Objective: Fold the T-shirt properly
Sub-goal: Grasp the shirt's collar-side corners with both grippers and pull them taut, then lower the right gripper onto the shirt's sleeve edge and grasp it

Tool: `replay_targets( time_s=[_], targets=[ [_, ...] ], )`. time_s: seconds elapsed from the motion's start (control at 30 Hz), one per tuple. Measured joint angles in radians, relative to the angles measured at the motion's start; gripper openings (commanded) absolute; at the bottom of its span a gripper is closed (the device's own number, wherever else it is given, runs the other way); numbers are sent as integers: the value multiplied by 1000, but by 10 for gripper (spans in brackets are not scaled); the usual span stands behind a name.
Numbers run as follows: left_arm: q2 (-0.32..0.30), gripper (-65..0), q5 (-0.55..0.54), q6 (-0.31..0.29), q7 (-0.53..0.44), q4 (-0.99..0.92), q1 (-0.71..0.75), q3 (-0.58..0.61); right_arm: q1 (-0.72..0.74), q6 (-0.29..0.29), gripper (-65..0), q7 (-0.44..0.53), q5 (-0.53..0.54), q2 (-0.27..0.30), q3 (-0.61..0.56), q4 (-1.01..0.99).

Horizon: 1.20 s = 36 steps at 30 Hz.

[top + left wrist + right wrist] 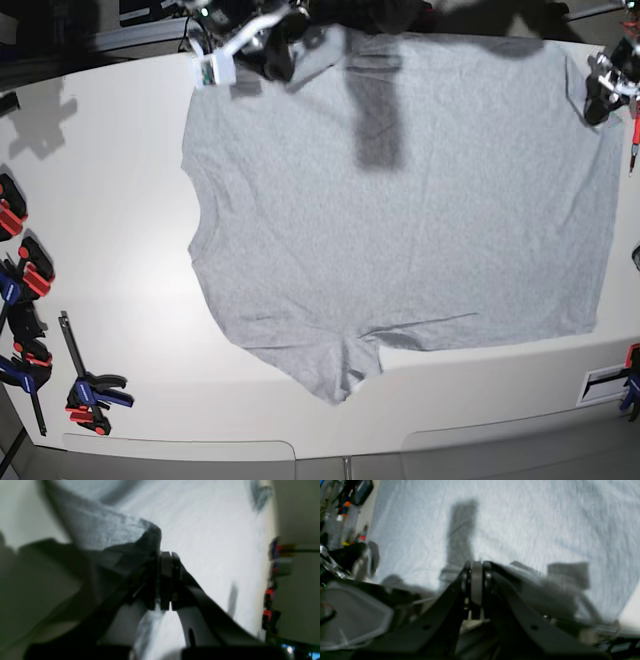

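Note:
The light grey T-shirt (400, 220) is spread out with its near part on the white table (110, 200) and its far edge held up in the air by both grippers, plain side up, with one sleeve (335, 370) pointing to the front edge. My right gripper (262, 45) is at the shirt's far left corner. In the right wrist view its jaws (476, 566) are closed, with grey cloth (525, 585) bunched against them. My left gripper (603, 88) is at the shirt's far right corner. In the left wrist view it (166, 556) is shut on a raised fold of the cloth (105, 530).
Several red and black clamps (22, 275) lie along the table's left edge, with another (92, 392) near the front left. More clamps and tools lie at the right edge (630, 375) and show in the wrist views (272, 555) (342, 507).

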Motion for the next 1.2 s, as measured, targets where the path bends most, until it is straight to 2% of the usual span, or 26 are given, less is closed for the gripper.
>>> replay_targets(
  time_s=[0.1, 0.23, 0.33, 0.5, 0.67, 0.77, 0.87, 1.0, 1.13, 1.2],
  targets=[
    [5, -650, 45, 0, -28, 1, -44, 6, 112, 2, -650, 16, -75, 3, -39, -68],
    [3, -650, 123, 0, -85, 1, -83, 8, 245, -29, -650, 51, -154, 0, -47, -171],
    [3, -650, 158, 0, -154, 1, -101, 8, 328, -31, -650, 57, -169, 3, -46, -219],
    [2, -650, 180, 15, -181, 0, -123, 8, 443, -31, -650, 59, -166, 2, -47, -232],
    [-35, -650, 232, 15, -205, -1, -187, 8, 504, -32, -650, 58, -204, 3, -47, -232],
    [-48, -650, 286, 20, -238, 0, -225, 8, 546, -50, -650, 66, -206, 2, -47, -232],
    [-47, -650, 346, 81, -264, 0, -233, 8, 589, -77, -650, 70, -230, 3, -47, -257],
    [-45, -650, 423, 86, -308, -1, -232, 8, 669, -126, -650, 71, -275, 2, -47, -369],
    [-44, -650, 436, 94, -313, -1, -232, 8, 733, -171, -650, 77, -284, 3, -47, -486],
    [-44, -650, 474, 144, -340, -1, -232, 8, 763, -189, -650, 77, -285, 3, -47, -531]
  ],
)
